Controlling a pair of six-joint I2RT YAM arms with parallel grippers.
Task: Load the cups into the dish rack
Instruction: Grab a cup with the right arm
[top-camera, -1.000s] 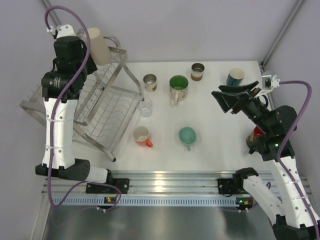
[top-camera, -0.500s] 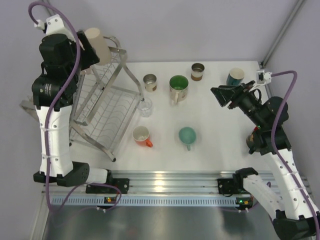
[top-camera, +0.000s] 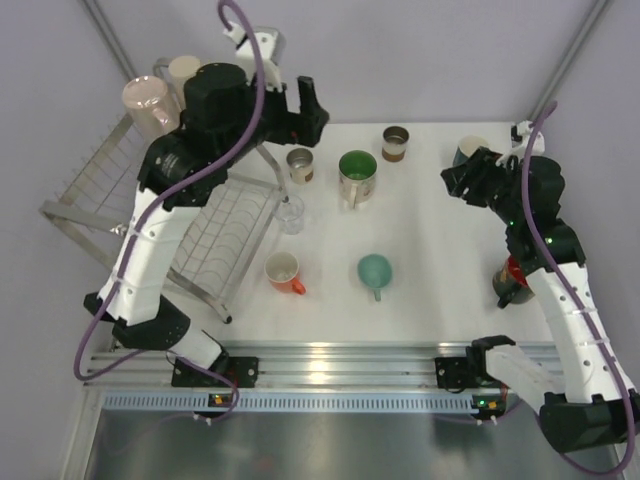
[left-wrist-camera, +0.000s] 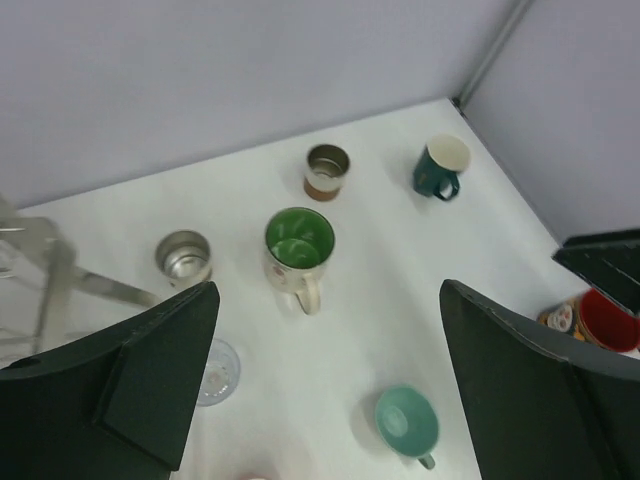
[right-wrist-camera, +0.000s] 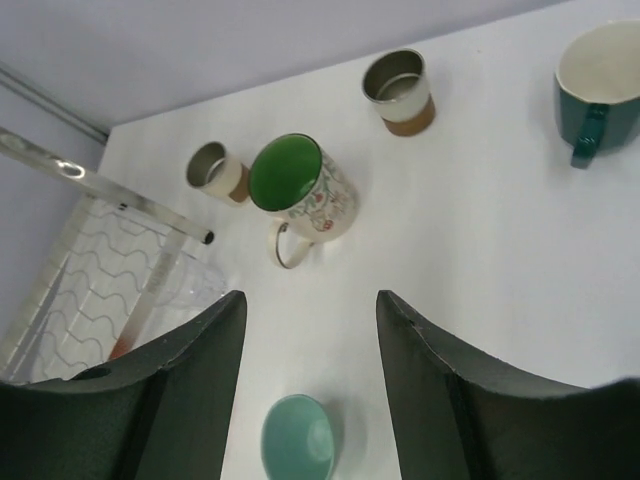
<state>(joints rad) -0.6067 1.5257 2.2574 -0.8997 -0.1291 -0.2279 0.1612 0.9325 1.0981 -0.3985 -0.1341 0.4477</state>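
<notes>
Cups (top-camera: 148, 100) already racked sit behind my left gripper (left-wrist-camera: 328, 330), jaws spread empty toward the green-lined mug (left-wrist-camera: 298, 245) ahead, I judge to take it, while my right gripper (right-wrist-camera: 310, 300) gapes empty too.

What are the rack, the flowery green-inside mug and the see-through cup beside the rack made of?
The dish rack looks like shiny bare metal wire on tubing. The mug seems glazed ceramic: glossy green inside, printed flowers outside. The see-through cup is clear glass or plastic; I cannot tell which.
</notes>
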